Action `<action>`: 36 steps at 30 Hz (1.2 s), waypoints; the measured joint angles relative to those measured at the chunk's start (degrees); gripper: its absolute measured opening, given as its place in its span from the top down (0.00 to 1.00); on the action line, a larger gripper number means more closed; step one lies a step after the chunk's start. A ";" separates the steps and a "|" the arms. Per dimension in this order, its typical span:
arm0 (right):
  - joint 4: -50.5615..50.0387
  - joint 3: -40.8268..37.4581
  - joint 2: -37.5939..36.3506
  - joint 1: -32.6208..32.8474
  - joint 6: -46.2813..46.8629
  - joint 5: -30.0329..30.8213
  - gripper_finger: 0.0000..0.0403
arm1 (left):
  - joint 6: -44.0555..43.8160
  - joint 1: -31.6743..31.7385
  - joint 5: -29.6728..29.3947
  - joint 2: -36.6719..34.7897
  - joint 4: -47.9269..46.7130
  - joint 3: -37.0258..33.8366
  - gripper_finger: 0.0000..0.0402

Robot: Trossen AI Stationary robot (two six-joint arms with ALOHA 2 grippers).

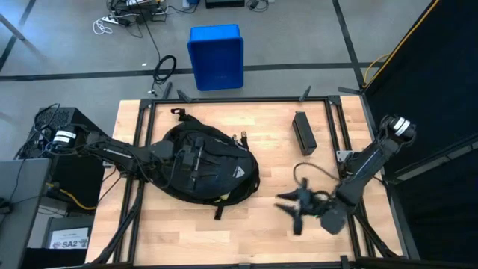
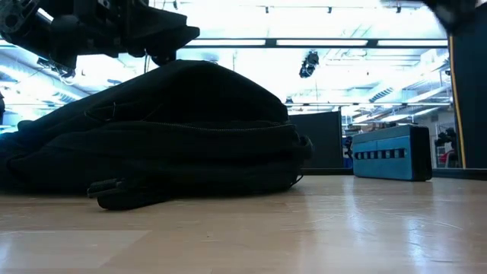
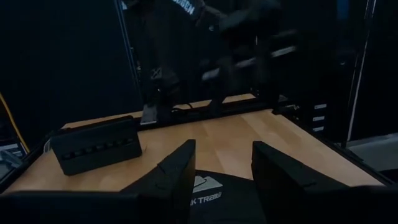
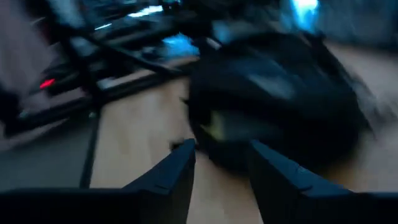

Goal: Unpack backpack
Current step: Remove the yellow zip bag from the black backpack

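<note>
The black backpack [image 1: 209,168] lies flat on the wooden table, left of its middle, with its pale triangular logo [image 1: 237,172] facing up. My left gripper [image 1: 196,159] reaches level over the backpack's top from the table's left. Its fingers stand open [image 3: 224,165], with nothing between them and the logo [image 3: 202,184] just below. My right gripper [image 1: 293,206] hangs blurred above the table to the right of the backpack. It points toward the backpack [image 4: 280,93], and its fingers are apart [image 4: 224,162] and empty. My left gripper sits right at the backpack's upper surface [image 2: 163,61]. I cannot tell whether its fingers rest on the fabric or hang just above it. Nothing is between them.
A dark oblong box [image 1: 304,132] stands on the table at the far right, also seen in the low view [image 2: 389,152]. A blue bin [image 1: 216,56] sits on the floor beyond the far edge. Bare wood lies between the backpack and the right arm.
</note>
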 joint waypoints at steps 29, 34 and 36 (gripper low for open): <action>-9.19 19.85 27.11 -25.90 -15.90 -21.94 0.73 | -2.48 -14.81 -14.78 2.86 -31.53 11.95 0.70; -1.39 19.85 27.11 -26.56 -19.30 -21.85 0.72 | -1.47 -18.05 -25.80 9.11 -31.60 14.06 0.69; 0.14 19.85 27.11 -27.07 -19.80 -21.89 0.72 | -1.62 -18.12 -30.06 11.81 -31.84 14.21 0.67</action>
